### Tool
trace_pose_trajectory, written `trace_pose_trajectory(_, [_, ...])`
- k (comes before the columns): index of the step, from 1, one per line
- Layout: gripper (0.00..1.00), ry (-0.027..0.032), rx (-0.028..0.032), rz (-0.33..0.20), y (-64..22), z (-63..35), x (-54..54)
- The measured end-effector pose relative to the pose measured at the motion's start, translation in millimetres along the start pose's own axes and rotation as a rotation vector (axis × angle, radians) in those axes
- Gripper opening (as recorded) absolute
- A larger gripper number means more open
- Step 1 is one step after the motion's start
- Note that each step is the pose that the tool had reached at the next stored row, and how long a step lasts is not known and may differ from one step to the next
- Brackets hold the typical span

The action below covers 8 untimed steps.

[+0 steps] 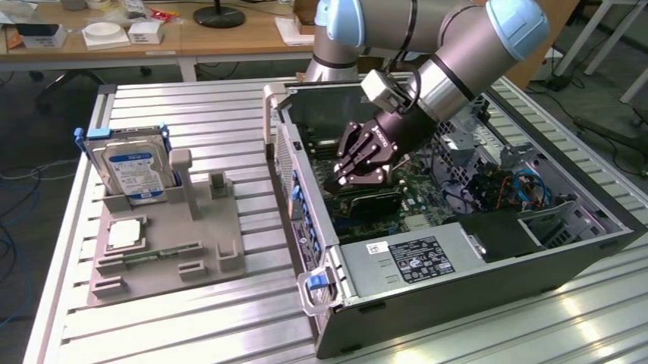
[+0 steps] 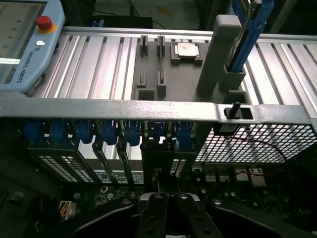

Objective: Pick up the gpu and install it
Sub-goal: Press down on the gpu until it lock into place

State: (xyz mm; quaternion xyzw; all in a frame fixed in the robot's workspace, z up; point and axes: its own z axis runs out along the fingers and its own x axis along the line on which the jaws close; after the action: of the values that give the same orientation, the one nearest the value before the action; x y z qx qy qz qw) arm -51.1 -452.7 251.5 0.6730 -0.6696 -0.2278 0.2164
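My arm (image 1: 445, 61) comes in from behind the open PC case (image 1: 456, 258) and bends down over its top edge, wrist angled steeply so my pincer (image 1: 357, 180) sits low inside, just above the motherboard (image 1: 426, 186). Fingers are drawn fully together, tips pointing down at the dark card below them.

The gpu (image 1: 366, 201) is inside the case, right under my fingertips – dark heatsink face showing, lying along the board near the rear slot wall. I'm pressed onto or pinching its upper edge; can't tell which from the exterior view. In the wrist view my pincer (image 2: 167, 198) meets over a dark upright piece, the gpu (image 2: 157, 158), lined up w/ the row of blue slot clips (image 2: 84, 131) along the case's back wall.

Outside the case, on the exterior view's left, the grey parts holder (image 1: 167, 243) sits on the slatted table (image 1: 202, 318). The hard drive (image 1: 132, 167) w/ blue-and-white label stands upright in it; a RAM stick (image 1: 162, 252) lies flat nearer the front – a CPU (image 1: 124, 233) beside it.
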Motion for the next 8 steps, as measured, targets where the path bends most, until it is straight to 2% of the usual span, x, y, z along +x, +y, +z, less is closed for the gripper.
trace_pose_trajectory(5, [0.1, 0.0029, 0.0495, -0.004, 0.2, 0.2, -0.1])
trace_pose_trajectory(7, [0.1, 0.0035, 0.0633, -0.005, 0.4, 0.4, -0.1])
trace_pose_trajectory(8, [0.1, 0.0039, 0.0657, -0.006, 0.7, 0.7, -0.1])
